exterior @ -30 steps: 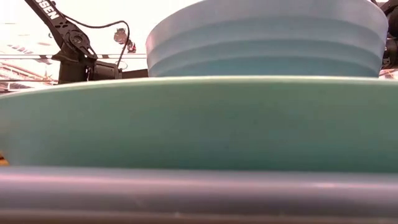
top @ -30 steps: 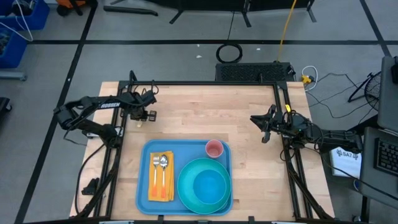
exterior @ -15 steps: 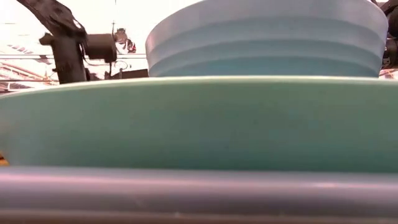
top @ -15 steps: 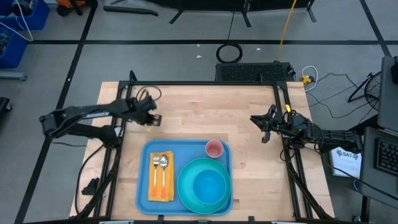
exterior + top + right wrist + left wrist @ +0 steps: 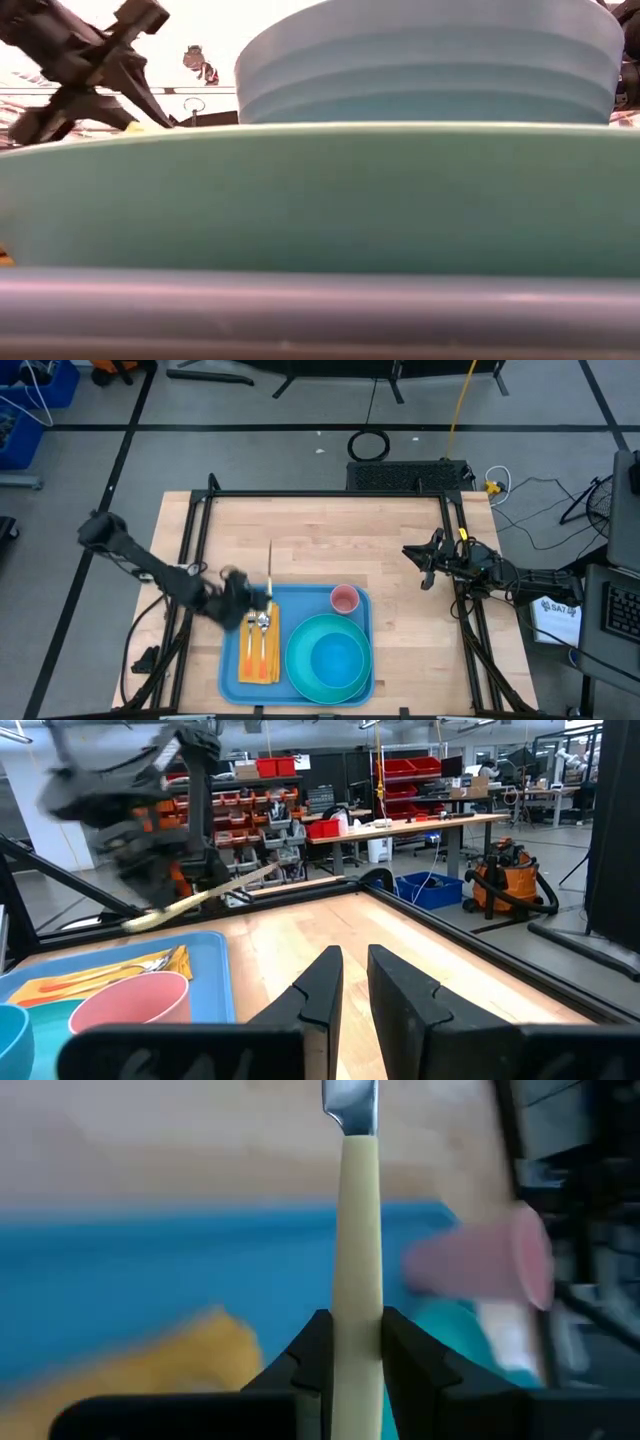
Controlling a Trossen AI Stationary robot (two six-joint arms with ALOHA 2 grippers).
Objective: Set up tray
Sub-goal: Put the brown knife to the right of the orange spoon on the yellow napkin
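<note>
Left arm: extended from its base at the table's left side diagonally toward the near middle, wrist raised. Left gripper [image 5: 262, 600]: fingers [image 5: 312, 1342] closed on the pale handle of a knife [image 5: 358, 1270], the handle clamped upright between them and its metal blade projecting beyond the fingertips. Right arm: folded at the table's right edge, well apart from the left arm. Right gripper [image 5: 421, 565]: pointing inward over the table, its two dark fingers [image 5: 318, 982] nearly together with only a narrow gap, holding nothing.
</note>
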